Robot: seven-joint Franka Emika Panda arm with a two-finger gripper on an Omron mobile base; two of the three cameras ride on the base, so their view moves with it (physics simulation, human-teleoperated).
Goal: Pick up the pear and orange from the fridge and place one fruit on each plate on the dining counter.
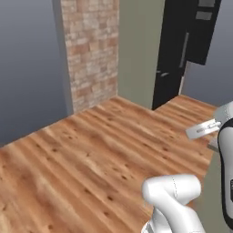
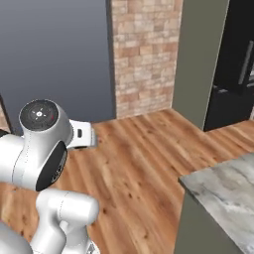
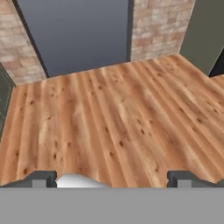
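Jaws of the gripper (image 3: 112, 179) stood wide apart, holding nothing, over bare wooden floor (image 3: 113, 118). Right of the brick pillar (image 2: 144, 54) stood the fridge (image 2: 235, 64), upright; nearest, the dining counter (image 2: 228, 191) corner.

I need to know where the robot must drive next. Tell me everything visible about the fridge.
The fridge is tall, with a glossy black front and a long vertical handle. It stands upright on the wooden floor, far from the arm, past an olive-grey wall that hides its left side. Its door looks shut, so nothing inside can be seen. Nothing touches it.
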